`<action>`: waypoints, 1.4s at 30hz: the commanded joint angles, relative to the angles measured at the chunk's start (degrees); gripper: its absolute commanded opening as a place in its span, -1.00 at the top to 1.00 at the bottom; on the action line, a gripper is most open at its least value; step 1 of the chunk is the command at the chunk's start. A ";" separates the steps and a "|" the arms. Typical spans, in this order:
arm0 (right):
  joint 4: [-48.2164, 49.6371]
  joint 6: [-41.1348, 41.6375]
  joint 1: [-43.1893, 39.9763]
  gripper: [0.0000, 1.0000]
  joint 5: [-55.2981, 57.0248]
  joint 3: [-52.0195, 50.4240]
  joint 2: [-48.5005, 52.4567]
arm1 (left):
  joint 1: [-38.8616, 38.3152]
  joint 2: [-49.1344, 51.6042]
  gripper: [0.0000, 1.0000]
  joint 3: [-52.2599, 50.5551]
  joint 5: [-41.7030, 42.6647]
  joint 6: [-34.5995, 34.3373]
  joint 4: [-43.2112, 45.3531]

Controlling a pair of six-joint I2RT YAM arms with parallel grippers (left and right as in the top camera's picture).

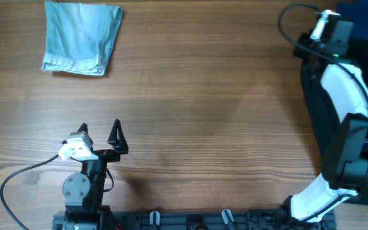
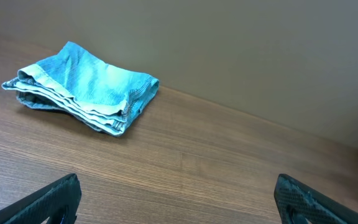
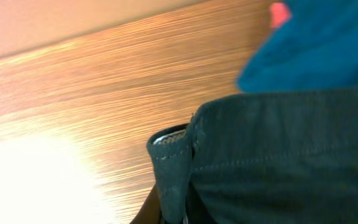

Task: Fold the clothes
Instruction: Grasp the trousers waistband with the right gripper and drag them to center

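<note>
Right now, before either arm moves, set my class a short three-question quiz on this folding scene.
1. True or false: the folded light-blue garment lies at the far left corner of the table.
2. The jaws of the left arm are: A) shut on cloth, B) open and empty, C) out of view.
3. In the right wrist view, what colour is the cloth behind the dark garment?
Key: 1 true; 2 B; 3 blue.
</note>
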 commanded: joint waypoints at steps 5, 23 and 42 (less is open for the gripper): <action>-0.17 1.07 -0.31 0.91 14.84 0.15 -0.26 | 0.26 -0.31 -1.00 -0.37 0.31 1.36 0.15; 4.31 -6.45 -14.69 0.82 19.43 0.17 2.38 | 0.28 -0.31 -0.99 -0.37 0.31 1.36 0.15; 10.05 -0.94 -2.40 0.91 2.23 0.17 15.85 | 0.28 -0.31 -0.99 -0.37 0.31 1.36 0.15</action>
